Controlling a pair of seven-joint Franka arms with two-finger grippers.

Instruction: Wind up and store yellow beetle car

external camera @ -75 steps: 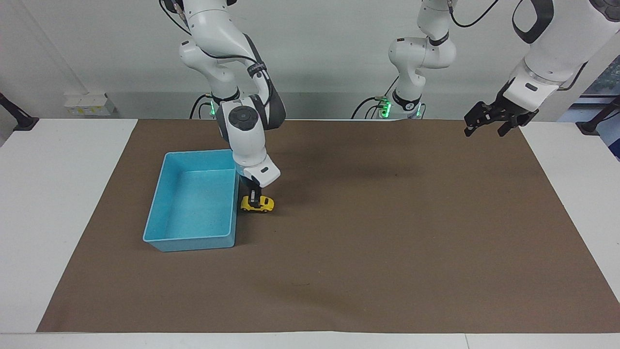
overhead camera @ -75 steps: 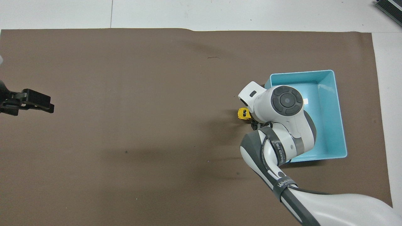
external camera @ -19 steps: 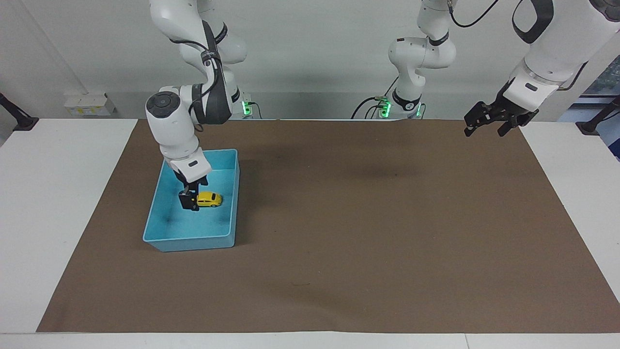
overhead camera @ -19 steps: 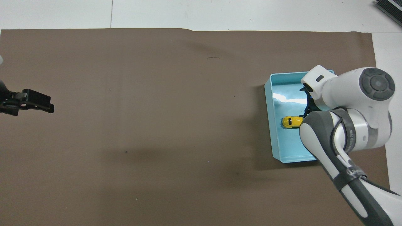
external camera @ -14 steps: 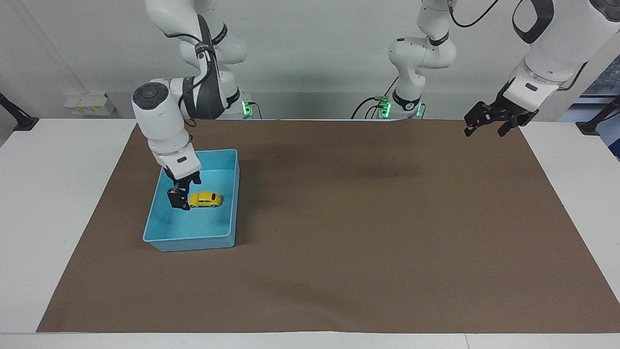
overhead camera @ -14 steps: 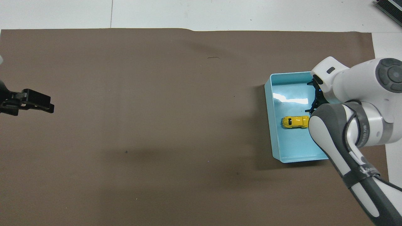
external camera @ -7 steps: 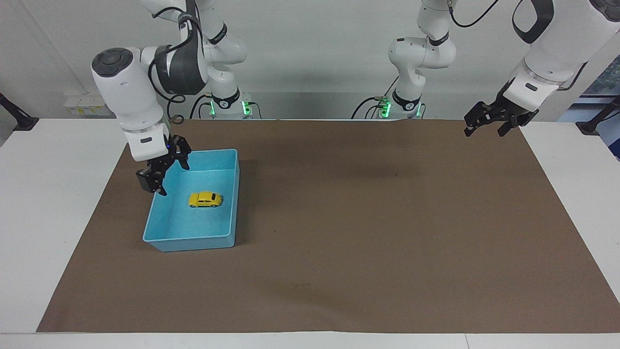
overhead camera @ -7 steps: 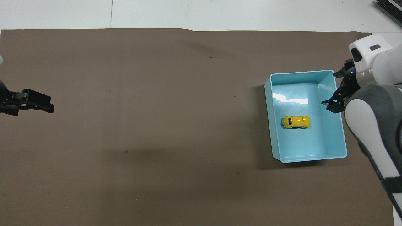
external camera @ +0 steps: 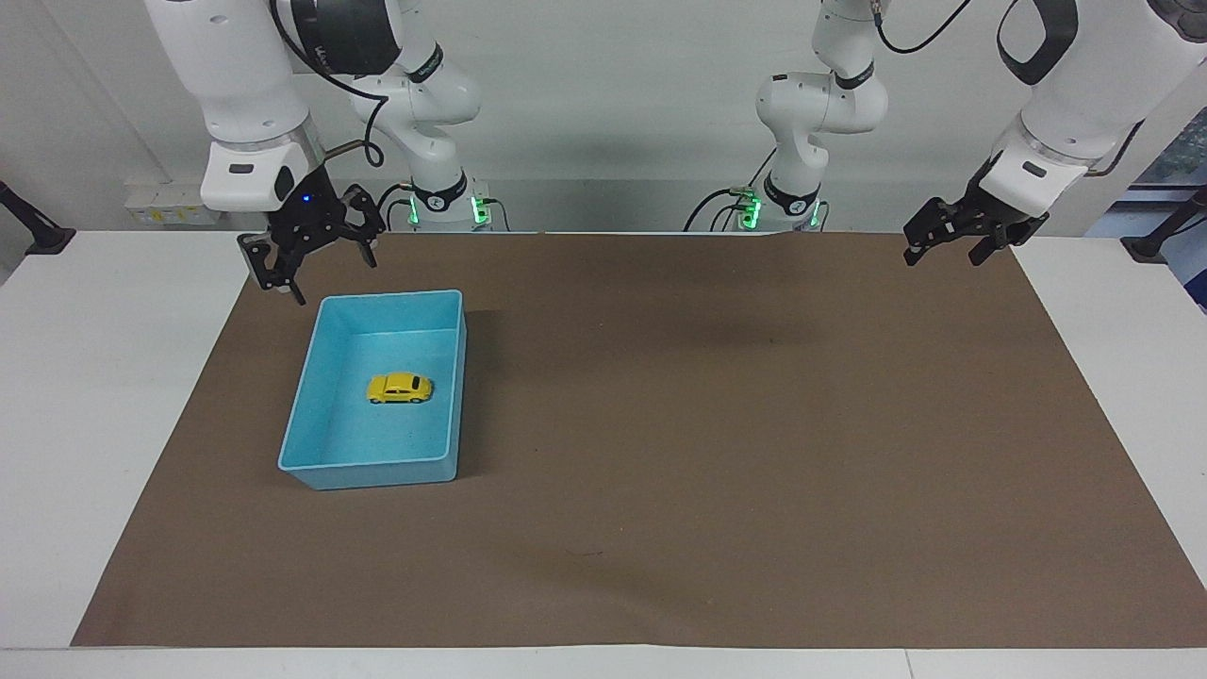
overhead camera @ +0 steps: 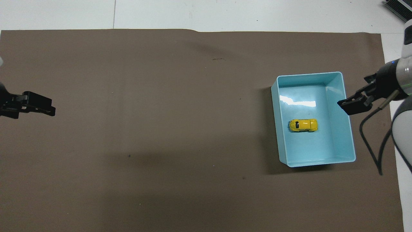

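Yellow toy: the tiny bright-yellow beetle-shaped plastic car with dark windows (external camera: pixel 400 388) rests on its wheels on the floor of the light-blue rectangular plastic bin (external camera: pixel 311 390), about mid-floor and clear of all four walls.
Long axis: the yellow beetle car (overhead camera: pixel 303 125) lies crosswise in the blue bin (overhead camera: pixel 274 106), its length running toward the two arms' ends of the table, square to the bin's long side.
Right gripper: the right gripper (external camera: pixel 311 255) hangs raised over the brown paper mat (external camera: pixel 717 424) just outside the bin's corner that is nearest the robots; the car lies below its jaws and away from the robots, inside the bin.
Right jaws: spread wide, fingers well apart, holding nothing and touching nothing.
Left gripper: the left gripper (external camera: pixel 960 234) waits in the air over the mat's edge at the left arm's end of the table, well apart from the bin.
Left jaws: parted as well, empty, in contact with nothing.
Nearer arm: the right one by far; the car sits a short reach down from its jaws, while the left jaws would have to cross almost the whole mat.
Judgement: with the car lying free in the bin and both grippers clear, storing looks done; whether the spring was wound cannot be told from here.
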